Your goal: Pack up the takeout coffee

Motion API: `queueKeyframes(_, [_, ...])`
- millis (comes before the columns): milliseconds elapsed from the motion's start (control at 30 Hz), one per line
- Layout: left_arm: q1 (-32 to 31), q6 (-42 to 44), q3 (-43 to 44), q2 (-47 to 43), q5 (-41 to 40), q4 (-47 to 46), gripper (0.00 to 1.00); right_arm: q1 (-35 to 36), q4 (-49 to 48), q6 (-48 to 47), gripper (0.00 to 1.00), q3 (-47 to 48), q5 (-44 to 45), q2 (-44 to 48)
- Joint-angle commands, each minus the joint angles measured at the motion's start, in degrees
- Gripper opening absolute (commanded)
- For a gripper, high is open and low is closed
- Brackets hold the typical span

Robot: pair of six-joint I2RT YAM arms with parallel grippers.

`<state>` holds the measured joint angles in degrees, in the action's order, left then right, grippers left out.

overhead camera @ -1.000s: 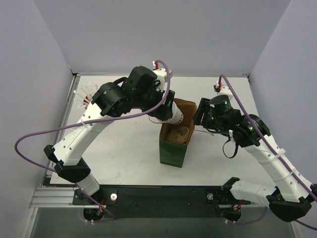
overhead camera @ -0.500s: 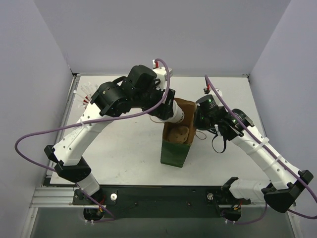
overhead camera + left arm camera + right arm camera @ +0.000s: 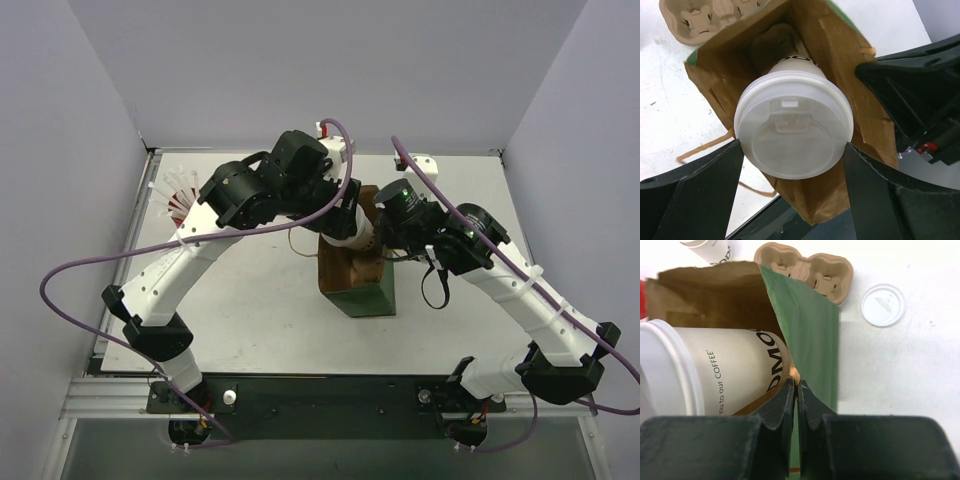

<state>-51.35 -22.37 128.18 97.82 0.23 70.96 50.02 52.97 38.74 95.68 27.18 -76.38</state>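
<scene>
The left claw (image 3: 792,150) stands wide, its fingers pressed against the lid of the coffee cup (image 3: 792,127). It holds the cup in the mouth of the paper bag (image 3: 840,65), base inside and lid end out. The right claw (image 3: 796,390) is pinched tight on the bag's rim. Bag and cup sit mid-frame in the overhead view. A cardboard cup carrier (image 3: 805,267) and a loose lid (image 3: 883,304) lie on the worktop (image 3: 900,380), along the top of the right wrist view.
</scene>
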Motion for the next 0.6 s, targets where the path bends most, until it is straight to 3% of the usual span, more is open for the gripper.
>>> queueKeyframes(0, [-0.3,-3.3,-0.3,0.5,0.2,-0.4,0.33,1.7,4.9,0.0,0.00,3.3,8.1,-1.1])
queueKeyframes(300, [-0.2,-6.9,-5.4,2.8,0.2,-1.4,0.33,6.8,4.4,2.9,0.00,3.7,14.4,-1.9])
queueKeyframes(567, [-0.4,-8.5,-10.9,2.2,-1.1,-4.2,0.33,7.4,0.2,6.3,0.00,-2.5,16.5,0.3])
